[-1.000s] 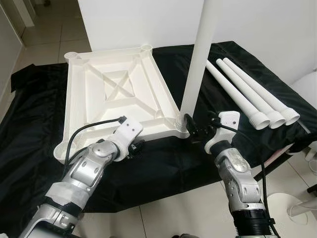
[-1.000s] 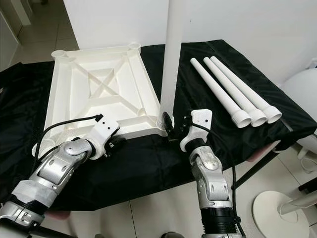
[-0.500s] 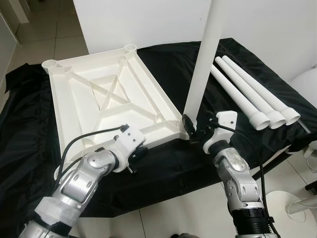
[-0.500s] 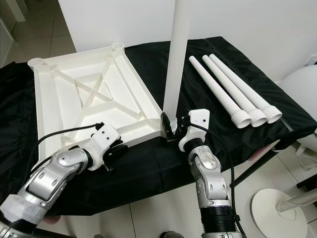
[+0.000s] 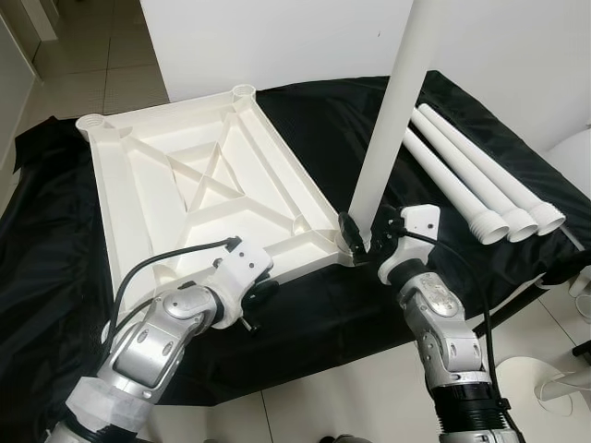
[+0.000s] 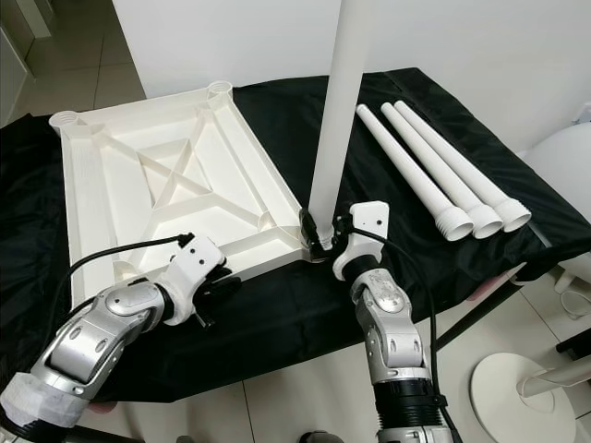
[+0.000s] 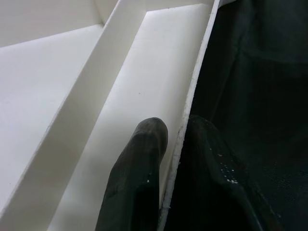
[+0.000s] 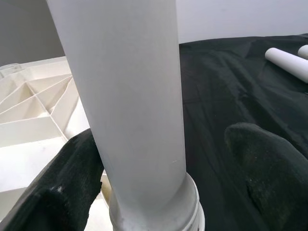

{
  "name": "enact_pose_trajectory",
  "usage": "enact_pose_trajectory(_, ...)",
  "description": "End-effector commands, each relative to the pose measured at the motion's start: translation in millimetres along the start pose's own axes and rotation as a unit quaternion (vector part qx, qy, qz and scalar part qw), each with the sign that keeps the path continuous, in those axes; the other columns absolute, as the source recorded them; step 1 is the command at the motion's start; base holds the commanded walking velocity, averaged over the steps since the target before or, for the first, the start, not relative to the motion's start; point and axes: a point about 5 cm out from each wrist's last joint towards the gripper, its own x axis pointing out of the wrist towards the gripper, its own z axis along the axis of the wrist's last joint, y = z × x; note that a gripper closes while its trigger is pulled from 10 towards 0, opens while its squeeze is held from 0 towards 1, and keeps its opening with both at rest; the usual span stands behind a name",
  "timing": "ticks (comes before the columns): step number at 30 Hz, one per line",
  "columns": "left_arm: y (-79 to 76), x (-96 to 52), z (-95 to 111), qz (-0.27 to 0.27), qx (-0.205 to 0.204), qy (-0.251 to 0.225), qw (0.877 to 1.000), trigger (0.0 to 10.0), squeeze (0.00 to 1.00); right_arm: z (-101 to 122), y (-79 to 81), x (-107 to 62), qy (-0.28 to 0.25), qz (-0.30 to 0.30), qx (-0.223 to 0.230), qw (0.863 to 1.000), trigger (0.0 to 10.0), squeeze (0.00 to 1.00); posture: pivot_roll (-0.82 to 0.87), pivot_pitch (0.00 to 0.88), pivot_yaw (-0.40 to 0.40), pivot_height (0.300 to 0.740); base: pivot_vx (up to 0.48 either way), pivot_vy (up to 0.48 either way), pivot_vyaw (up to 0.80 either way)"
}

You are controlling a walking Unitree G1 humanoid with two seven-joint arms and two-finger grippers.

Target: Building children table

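My left pincer [image 5: 257, 297], low and left of centre in the head views, is clamped on the near rim of the white plastic children's table top [image 5: 199, 198], which lies upside down with its ribbed underside and X-shaped bracing facing up. In the left wrist view one black finger [image 7: 139, 163] sits inside the rim wall and the other outside it against the black cloth [image 5: 314, 314] that covers the tabletop.

My right pincer [image 5: 367, 242], just right of centre in the frame, stands at the near right corner of the upturned table top, around the foot of a long white plastic tube leg [image 5: 392, 120] that rises upright from the corner socket and runs off the upper edge of the frame. In the right wrist view one finger [image 8: 72, 178] touches the leg's side while the other stands apart from it over the cloth, so the pincer is spread and not clamped on the leg.

Three more white plastic tube legs [image 5: 471, 180] lie side by side on the black cloth in the right part of the frame, touching one another, their threaded collars pointing toward the lower right. A white wall [image 5: 277, 37] runs across the top of the frame, with pale floor tiles [image 5: 83, 65] at upper left and along the bottom.
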Motion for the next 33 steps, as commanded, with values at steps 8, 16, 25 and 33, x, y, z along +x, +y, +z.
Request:
enact_pose_trajectory(8,-14.9,-4.8,0,-0.043,-0.012,-0.032,0.998,10.0,1.00,0,-1.7,3.8,-0.003,0.006,-0.006,1.000,10.0,0.00,-0.06,0.079,0.026,0.740,0.000,0.000,0.00)
enact_pose_trajectory(16,-29.8,-23.8,28,-0.117,0.002,-0.140,0.983,10.0,0.00,-3,-0.5,3.0,0.007,0.020,-0.001,1.000,10.0,0.00,-0.05,0.087,0.030,0.740,0.000,0.000,0.00)
enact_pose_trajectory(25,-46.3,-44.5,40,-0.210,-0.031,-0.187,0.959,10.0,0.00,-1,-4.2,10.7,0.009,0.061,-0.011,0.998,10.0,0.00,-0.04,0.089,0.028,0.740,0.000,0.000,0.00)
enact_pose_trajectory(33,-36.5,-63.8,38,-0.226,-0.050,-0.198,0.953,10.0,0.00,18,-43.8,21.1,-0.006,0.050,-0.074,0.996,10.0,0.00,-0.04,0.089,0.018,0.740,0.000,0.000,0.00)
